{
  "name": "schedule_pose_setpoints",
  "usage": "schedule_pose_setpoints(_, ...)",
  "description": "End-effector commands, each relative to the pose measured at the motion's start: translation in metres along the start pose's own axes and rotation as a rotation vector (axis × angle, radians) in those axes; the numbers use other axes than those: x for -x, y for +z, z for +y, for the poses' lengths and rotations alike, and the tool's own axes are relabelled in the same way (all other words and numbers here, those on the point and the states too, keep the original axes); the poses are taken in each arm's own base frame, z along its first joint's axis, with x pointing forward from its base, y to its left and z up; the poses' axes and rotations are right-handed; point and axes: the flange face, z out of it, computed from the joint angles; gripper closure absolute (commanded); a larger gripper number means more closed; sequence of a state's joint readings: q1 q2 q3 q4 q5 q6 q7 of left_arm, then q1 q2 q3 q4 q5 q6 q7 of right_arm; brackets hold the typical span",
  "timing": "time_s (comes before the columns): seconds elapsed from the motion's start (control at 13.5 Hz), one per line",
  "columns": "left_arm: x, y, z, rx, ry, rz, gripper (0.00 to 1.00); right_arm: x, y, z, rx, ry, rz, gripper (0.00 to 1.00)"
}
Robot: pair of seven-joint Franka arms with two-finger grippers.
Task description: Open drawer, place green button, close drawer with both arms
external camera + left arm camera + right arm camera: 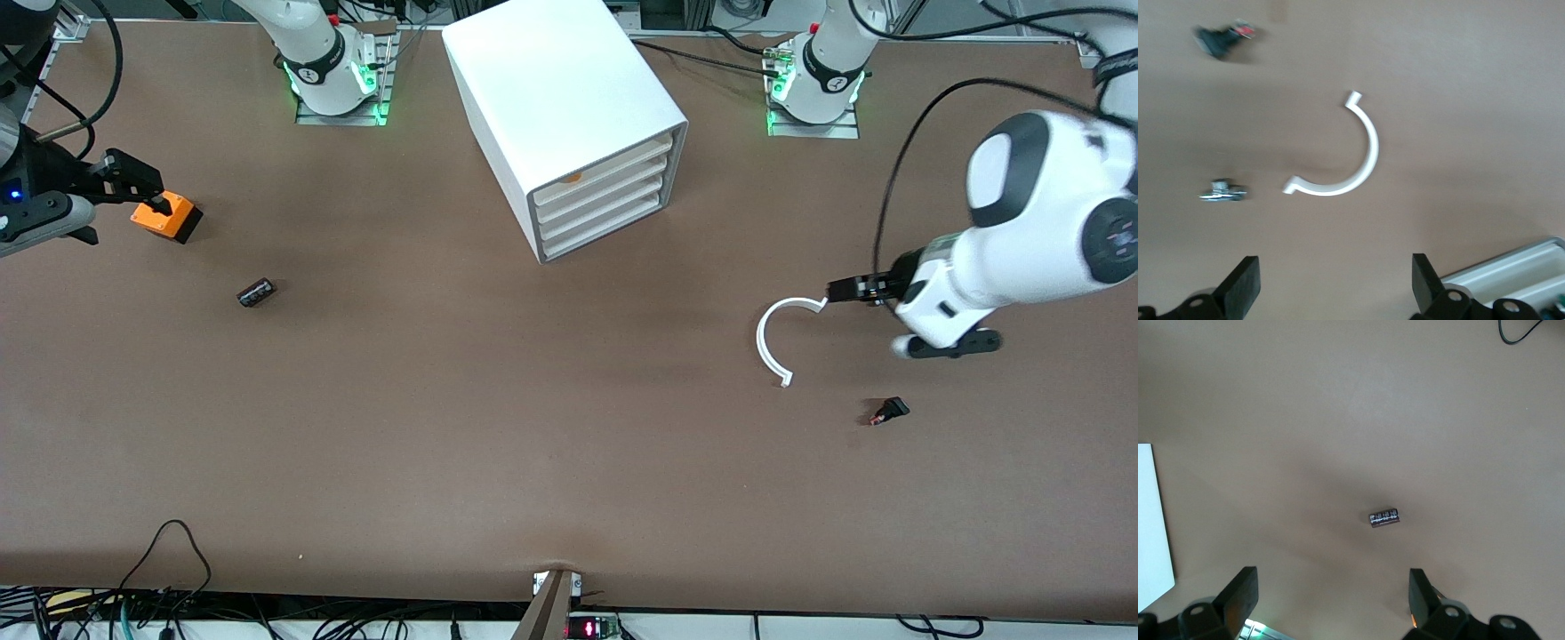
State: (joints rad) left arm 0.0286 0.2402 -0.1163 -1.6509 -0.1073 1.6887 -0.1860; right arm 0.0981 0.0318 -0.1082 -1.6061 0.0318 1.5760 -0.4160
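Observation:
The white drawer cabinet (569, 116) stands between the arms' bases, its stack of drawers (605, 203) all pushed in. No green-capped button shows in any view. My left gripper (833, 291) (1335, 277) is open and empty, over the table beside a white half-ring (773, 342) (1351, 160). My right gripper (156, 197) (1331, 587) is open and empty, up over the orange box (167, 216) at the right arm's end of the table.
A dark stubby cylinder (256, 292) (1384, 517) lies nearer the front camera than the orange box. A small black part with a red tip (889, 411) (1221, 39) lies nearer the camera than the half-ring. A small metal piece (1223, 191) lies by the ring.

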Motion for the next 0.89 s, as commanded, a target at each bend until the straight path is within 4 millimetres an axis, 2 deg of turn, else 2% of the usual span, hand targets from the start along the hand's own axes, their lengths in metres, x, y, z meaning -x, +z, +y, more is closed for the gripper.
schedule_pose_setpoints(0.0, 0.023, -0.033, -0.031, -0.047, 0.035, 0.028, 0.0, -0.001, -0.005, 0.003, 0.012, 0.007, 0.004, 0.0)
schedule_pose_setpoints(0.15, 0.039, -0.054, -0.05, -0.064, 0.051, 0.054, 0.0, -0.001, -0.005, 0.003, 0.012, 0.005, 0.004, 0.0)
schedule_pose_setpoints(0.3, 0.051, -0.073, -0.055, -0.074, 0.061, 0.086, 0.0, -0.001, -0.005, 0.003, 0.012, 0.005, 0.004, 0.0)
schedule_pose_setpoints(0.44, 0.068, -0.092, -0.072, -0.097, 0.035, 0.12, 0.0, -0.001, -0.004, 0.003, 0.011, 0.005, -0.001, 0.0)
schedule_pose_setpoints(0.67, 0.081, -0.107, -0.089, -0.095, 0.016, 0.129, 0.0, -0.001, -0.004, 0.003, 0.01, 0.007, 0.0, 0.0)
schedule_pose_setpoints(0.81, 0.082, -0.11, -0.096, -0.111, 0.023, 0.13, 0.0, -0.001, -0.005, 0.003, 0.011, 0.007, 0.001, 0.0)
